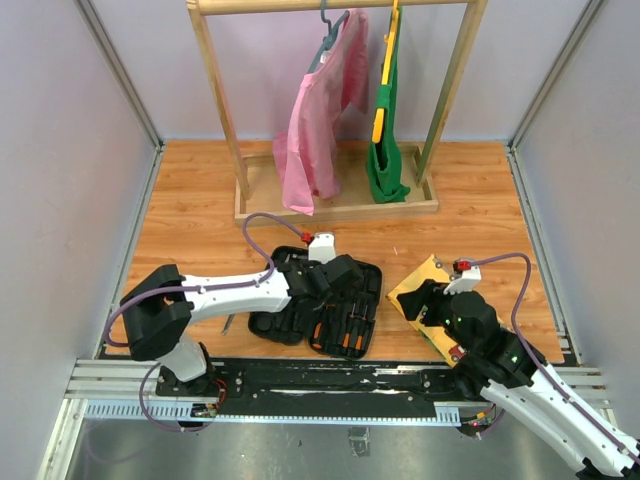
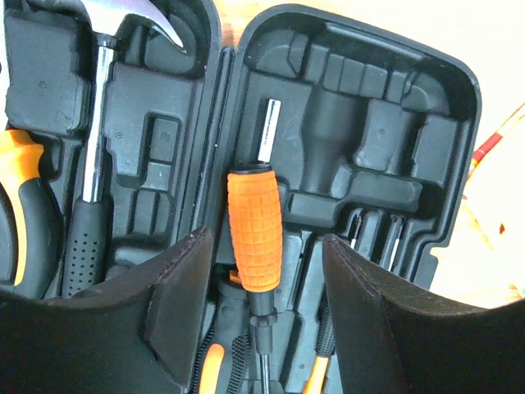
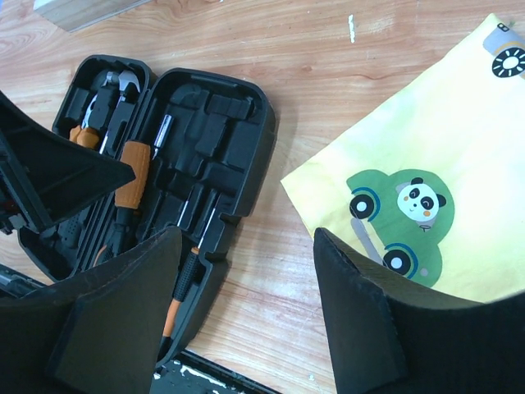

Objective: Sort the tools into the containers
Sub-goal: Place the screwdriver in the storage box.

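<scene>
Left end effector [image 2: 262, 254] sits low over the open case [image 2: 385, 139]. Its jaws are apart and straddle the orange-handled driver [image 2: 254, 230] without clamping it, with a gap visible on both sides of the handle. The driver lies in the right half of the case, just beside the hinge, metal end pointing away from the wrist. Can't tell whether it is fully seated in its moulded slot.

Right end effector [image 3: 246, 238] hangs wide and empty over the yellow board [image 3: 459, 131].

Likely step: handling that driver at its slot. To do it well:
- Jaws go square across the ribbed orange grip, centred along its length so it doesn't pivot.
- Driver axis runs parallel to the hinge.
- Travel is straight up or down, because the slim screwdrivers [image 3: 176, 300] lie close by the near end and could snag.
- Right arm is best kept off the case.

Counts:
- Case: 1, two halves, both lying open.
- Hammer [image 2: 97, 139]: 1, in the left half.
- Pliers [image 2: 20, 213]: at least 1, in the left half, mostly cut off by the frame.
- Orange-handled driver: 1.
- Slim screwdrivers: about 3 orange-and-black handles in the top view, exact number unclear.
- Yellow board: 1.
- Rack [image 1: 225, 110] at the back: 1, carrying 2 garments, a pink garment [image 1: 320, 130] and a green garment [image 1: 385, 150].
</scene>
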Controlling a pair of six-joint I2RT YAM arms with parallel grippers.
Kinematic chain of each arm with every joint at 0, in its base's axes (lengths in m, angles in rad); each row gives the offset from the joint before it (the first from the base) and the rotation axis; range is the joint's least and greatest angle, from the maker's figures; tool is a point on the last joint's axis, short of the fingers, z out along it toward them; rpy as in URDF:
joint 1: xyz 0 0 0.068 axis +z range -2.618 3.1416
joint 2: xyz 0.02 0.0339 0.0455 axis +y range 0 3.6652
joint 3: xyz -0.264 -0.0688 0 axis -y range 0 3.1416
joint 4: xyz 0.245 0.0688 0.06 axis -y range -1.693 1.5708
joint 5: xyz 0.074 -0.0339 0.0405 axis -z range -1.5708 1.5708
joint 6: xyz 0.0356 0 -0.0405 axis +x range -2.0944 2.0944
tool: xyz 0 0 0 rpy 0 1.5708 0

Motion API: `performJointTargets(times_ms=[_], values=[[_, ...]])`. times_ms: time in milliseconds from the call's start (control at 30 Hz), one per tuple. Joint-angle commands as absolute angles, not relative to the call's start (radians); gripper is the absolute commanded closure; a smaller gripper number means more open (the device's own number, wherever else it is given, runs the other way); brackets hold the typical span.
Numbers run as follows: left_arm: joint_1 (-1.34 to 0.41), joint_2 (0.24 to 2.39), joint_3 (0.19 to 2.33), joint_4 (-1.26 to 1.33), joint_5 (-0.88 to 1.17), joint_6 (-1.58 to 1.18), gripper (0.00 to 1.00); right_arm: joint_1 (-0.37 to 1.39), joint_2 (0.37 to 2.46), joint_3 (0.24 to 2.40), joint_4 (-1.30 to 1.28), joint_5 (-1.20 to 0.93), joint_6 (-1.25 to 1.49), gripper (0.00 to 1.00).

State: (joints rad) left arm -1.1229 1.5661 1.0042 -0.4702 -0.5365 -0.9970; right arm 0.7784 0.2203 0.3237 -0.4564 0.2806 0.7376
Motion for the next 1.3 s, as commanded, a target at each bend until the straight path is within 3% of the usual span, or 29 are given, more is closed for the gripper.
performJointTargets(times_ms=[0,333,667,1267], values=[[-1.133,1.598,1.033,-0.479,-0.553,-1.031,0.4,0.766,0.215,0.313,-0.482,0.299,0.743,0.34],[-1.132,1.676,1.045,-0.495,-0.566,-1.033,0.48,0.766,0.224,0.306,-0.472,0.283,0.747,0.34],[-1.132,1.706,1.087,-0.516,-0.602,-0.992,0.7,0.766,0.225,0.306,-0.473,0.282,0.748,0.34],[-1.148,1.738,1.203,-0.371,-0.576,-0.754,0.76,0.765,0.228,0.299,-0.474,0.283,0.741,0.34]])
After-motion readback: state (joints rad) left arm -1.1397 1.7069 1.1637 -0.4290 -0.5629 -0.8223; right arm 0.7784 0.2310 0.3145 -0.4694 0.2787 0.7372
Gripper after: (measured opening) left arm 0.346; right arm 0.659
